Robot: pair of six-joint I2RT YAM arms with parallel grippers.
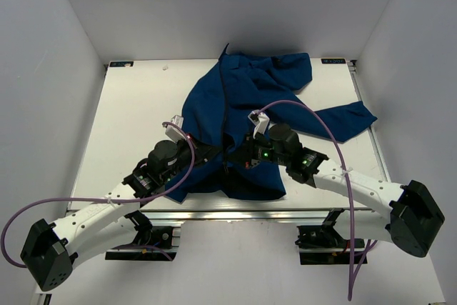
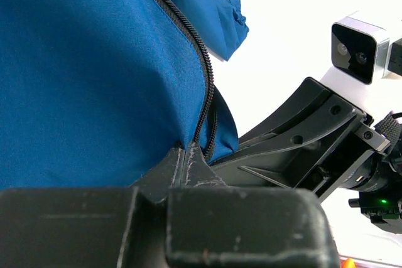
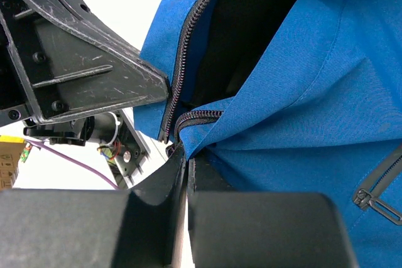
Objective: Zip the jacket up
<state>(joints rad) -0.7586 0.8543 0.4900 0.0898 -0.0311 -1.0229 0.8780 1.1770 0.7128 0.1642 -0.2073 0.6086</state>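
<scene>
The royal-blue jacket (image 1: 246, 94) lies crumpled on the white table (image 1: 128, 119), with its dark zipper line (image 1: 224, 105) running toward the near hem. Both grippers meet at that hem. My left gripper (image 1: 212, 152) is shut on the jacket's edge at the foot of the zipper teeth (image 2: 204, 73), and blue cloth (image 2: 94, 80) fills its view. My right gripper (image 1: 240, 153) is shut on the other front edge (image 3: 301, 111), just below a curled run of zipper teeth (image 3: 198, 116). The black lining (image 3: 251, 23) shows in the open front.
White walls enclose the table on three sides. A metal rail (image 1: 235, 213) runs along the near edge. Purple cables (image 1: 314, 116) loop over both arms. One sleeve (image 1: 346, 119) spreads to the right. A pocket zipper (image 3: 377, 192) sits on the right panel.
</scene>
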